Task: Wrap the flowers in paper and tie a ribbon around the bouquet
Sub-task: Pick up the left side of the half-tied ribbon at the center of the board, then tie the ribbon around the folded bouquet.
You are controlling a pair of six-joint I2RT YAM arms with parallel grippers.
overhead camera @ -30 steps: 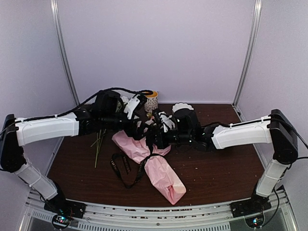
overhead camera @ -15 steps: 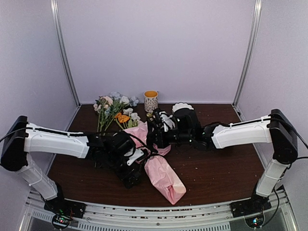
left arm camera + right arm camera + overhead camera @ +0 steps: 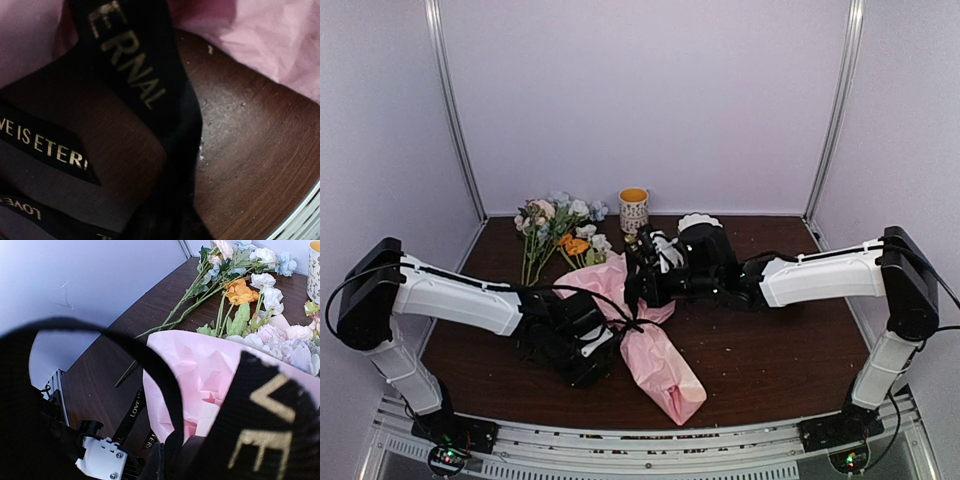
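Low on the left, the left gripper (image 3: pixel 588 356) is down on the table (image 3: pixel 770 350) just beside the bouquet (image 3: pixel 660 365), at the left edge of its pink cone. Its wrist camera is filled by the ribbon (image 3: pixel 135 75), a black band with gold lettering that lies in loose folds on the dark wood, with the paper (image 3: pixel 270 35) crowding the top corners. From above the gripper is only a dark mass; it is nearly clenched and still closing.

Behind the bouquet and to its left lie the loose flowers (image 3: pixel 555 225), unwrapped, with their stalks pointing toward the near edge (the orange blooms sit closest to the paper). The bouquet lies slanted, its narrow end toward the near edge and its wide end toward the back. A patterned mug (image 3: pixel 634 209) stands well behind it by the rear wall.

Over the bouquet's wide end hangs the right gripper (image 3: pixel 640 287), clenched tight on the ribbon, which drops from it across the paper toward the left gripper.
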